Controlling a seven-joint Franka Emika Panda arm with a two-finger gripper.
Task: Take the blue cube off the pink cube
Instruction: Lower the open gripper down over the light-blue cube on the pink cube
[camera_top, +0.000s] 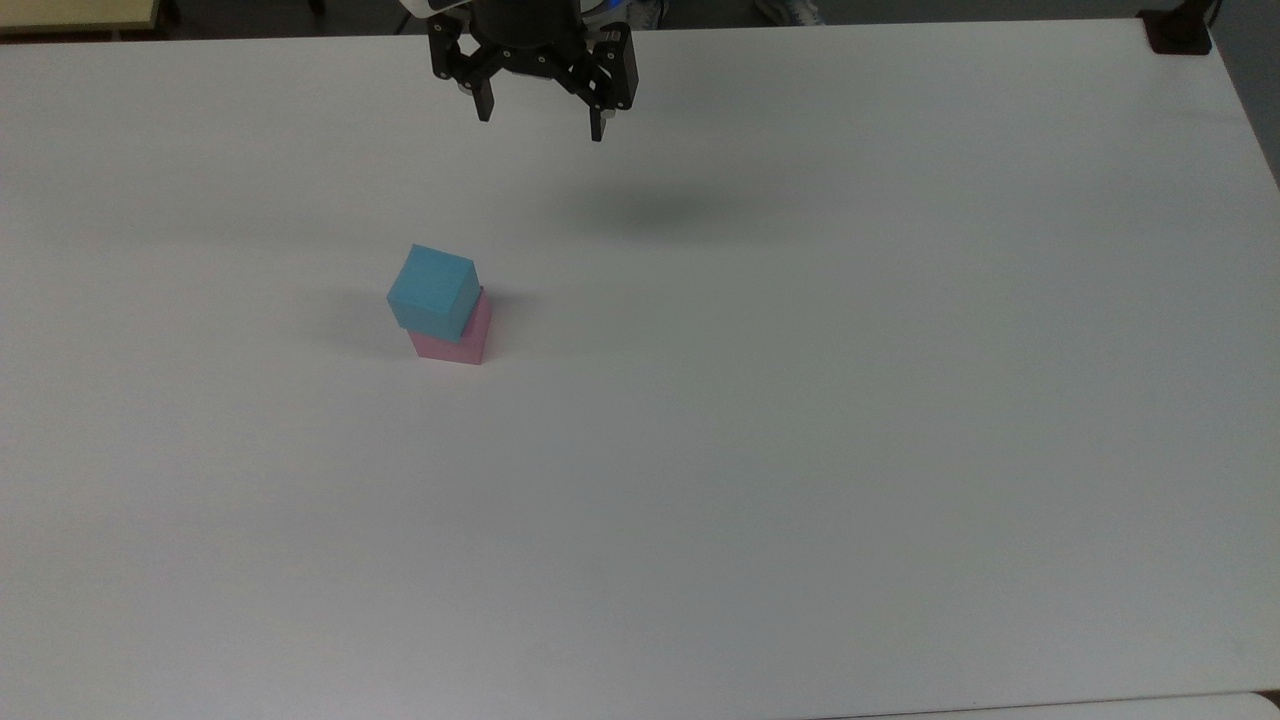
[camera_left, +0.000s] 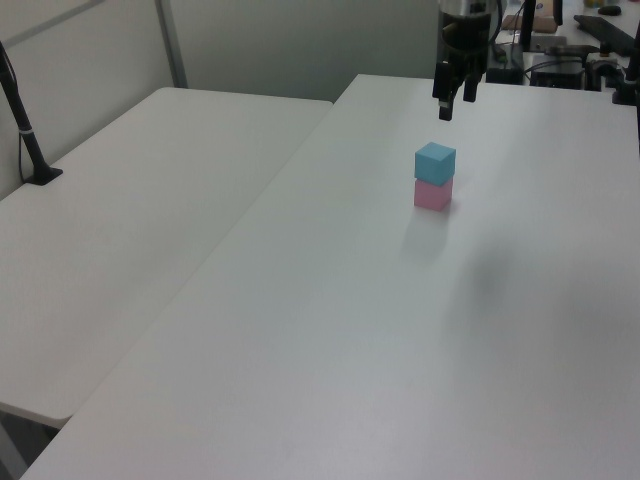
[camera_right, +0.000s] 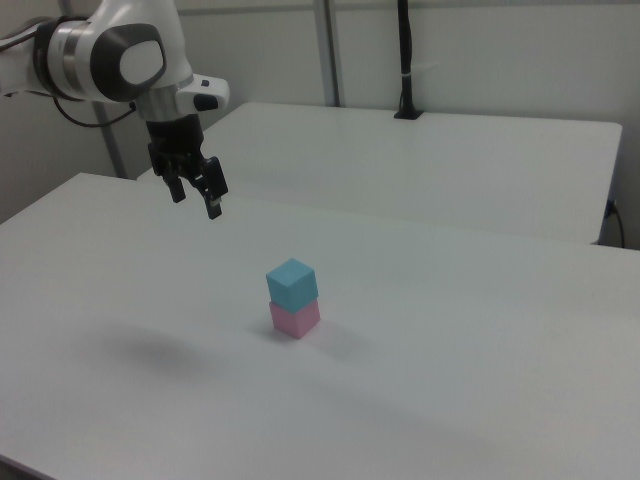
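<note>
Blue cube (camera_top: 433, 289) atop pink cube (camera_top: 458, 339), mid-table (camera_top: 800, 400), hand (camera_top: 540, 120) spread above.

No readable text or labels

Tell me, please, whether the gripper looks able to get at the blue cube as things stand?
Probably yes. The gripper hangs open above the table, and the blue cube sits exposed on the pink cube, with nothing between them.
</note>
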